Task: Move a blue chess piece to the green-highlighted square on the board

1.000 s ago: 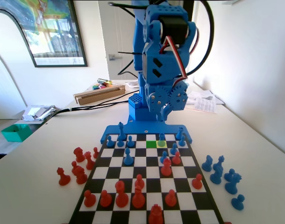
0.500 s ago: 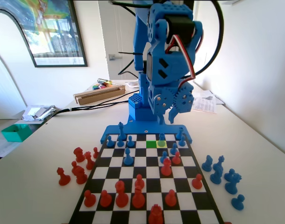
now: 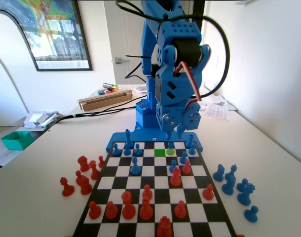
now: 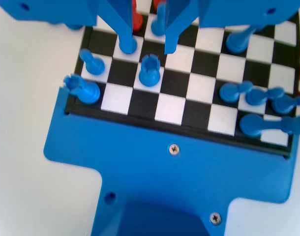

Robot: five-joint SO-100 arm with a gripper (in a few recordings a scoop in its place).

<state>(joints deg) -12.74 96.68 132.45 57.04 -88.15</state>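
Observation:
My gripper (image 3: 173,132) hangs open, tips down, just above the far rows of the board (image 3: 155,197). Right below it a small blue rook (image 3: 170,146) stands on the yellow square (image 3: 171,153). The green square (image 3: 160,152) lies bare just left of that rook. In the wrist view the gripper (image 4: 149,48) has its jaws apart with nothing between them. A small blue piece (image 4: 150,73) stands on a white square just below the gap. A blue pawn (image 4: 93,63) and another blue rook (image 4: 82,89) stand at the left corner.
More blue pieces (image 3: 127,145) stand on the far left rows. Red pieces (image 3: 146,207) fill the near half, and several red ones (image 3: 81,177) lie off the board at left. Captured blue pieces (image 3: 234,185) stand on the table at right. A cardboard box (image 3: 103,98) sits behind.
The arm has folded forward and the gripper has come down step by step toward the far rows, ending over the rook on the yellow square. No piece has moved.

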